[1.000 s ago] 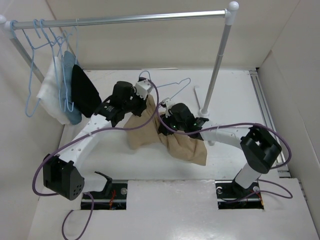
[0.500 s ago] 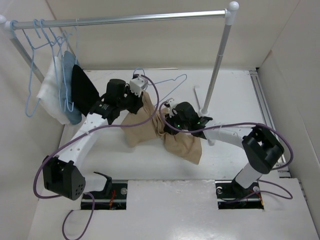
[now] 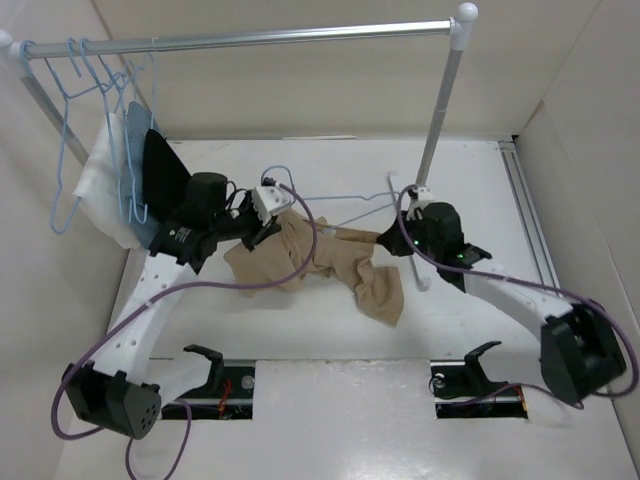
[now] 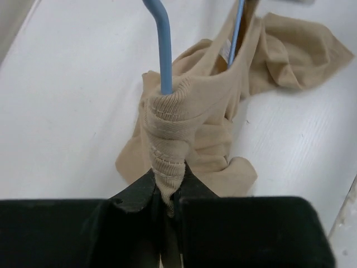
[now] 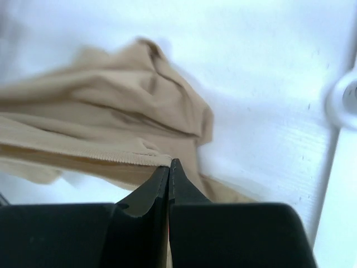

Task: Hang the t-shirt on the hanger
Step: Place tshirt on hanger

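The left gripper (image 4: pixel 167 192) is clamped on a twisted bunch of ribbed collar (image 4: pixel 167 134) belonging to the tan t-shirt (image 4: pixel 212 111). A light-blue wire of the hanger (image 4: pixel 163 50) runs straight down into that bunch. Whether the jaws also pinch the wire cannot be told, because cloth covers it there. A second hanger wire enters the neck opening further off, beside a small white label (image 4: pixel 225 51).

The right gripper (image 5: pixel 170 167) is closed on a ribbed edge (image 5: pixel 111 155) of the t-shirt (image 5: pixel 111 111), its tips pressed together with the cloth between them.

From above, the left gripper (image 3: pixel 262 225) and right gripper (image 3: pixel 385 240) are well apart. The t-shirt (image 3: pixel 320 262) is stretched between them above the white table (image 3: pixel 470 170), its long axis running left to right, with a loose fold sagging toward the near edge. The hanger (image 3: pixel 345 196) lies just beyond the shirt, roughly parallel to it. Its hook is by the left gripper and its far shoulder reaches toward the right gripper. The left arm is nearer the hook, the right arm nearer the bare shoulder, which probably has to go under the cloth next.

How much wire is already inside the shirt is hidden. At the far left a clothes rail (image 3: pixel 300 38) carries spare blue hangers (image 3: pixel 63 160), a white cloth (image 3: pixel 100 190), a blue cloth (image 3: pixel 135 140) and a black garment (image 3: pixel 165 180).
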Robot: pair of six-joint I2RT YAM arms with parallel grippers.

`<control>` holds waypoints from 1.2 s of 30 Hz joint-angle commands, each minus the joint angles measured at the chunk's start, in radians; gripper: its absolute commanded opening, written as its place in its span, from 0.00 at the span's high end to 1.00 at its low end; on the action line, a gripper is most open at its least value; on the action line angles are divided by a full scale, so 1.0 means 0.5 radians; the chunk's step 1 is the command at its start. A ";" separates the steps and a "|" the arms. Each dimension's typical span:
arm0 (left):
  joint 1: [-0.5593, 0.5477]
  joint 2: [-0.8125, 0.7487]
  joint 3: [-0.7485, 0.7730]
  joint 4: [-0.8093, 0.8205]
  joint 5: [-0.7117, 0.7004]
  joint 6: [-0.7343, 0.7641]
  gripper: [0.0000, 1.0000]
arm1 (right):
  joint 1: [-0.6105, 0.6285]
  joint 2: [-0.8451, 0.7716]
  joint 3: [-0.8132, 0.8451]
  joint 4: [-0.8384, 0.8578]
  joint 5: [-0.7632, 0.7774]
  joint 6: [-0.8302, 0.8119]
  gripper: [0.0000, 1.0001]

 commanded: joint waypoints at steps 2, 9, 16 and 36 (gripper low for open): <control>-0.002 -0.186 -0.108 -0.115 0.104 0.421 1.00 | -0.038 -0.334 -0.082 0.027 0.242 0.086 1.00; -0.174 -0.177 -0.225 0.103 -0.451 0.332 1.00 | -0.075 -0.785 -0.082 -0.258 0.521 0.123 1.00; -0.247 -0.079 -0.243 0.247 -0.789 0.356 1.00 | -0.075 -0.972 0.089 -0.608 0.662 -0.080 1.00; -0.533 0.191 -0.240 0.238 -1.569 0.483 1.00 | 0.075 -0.905 0.458 -0.829 0.580 -0.463 1.00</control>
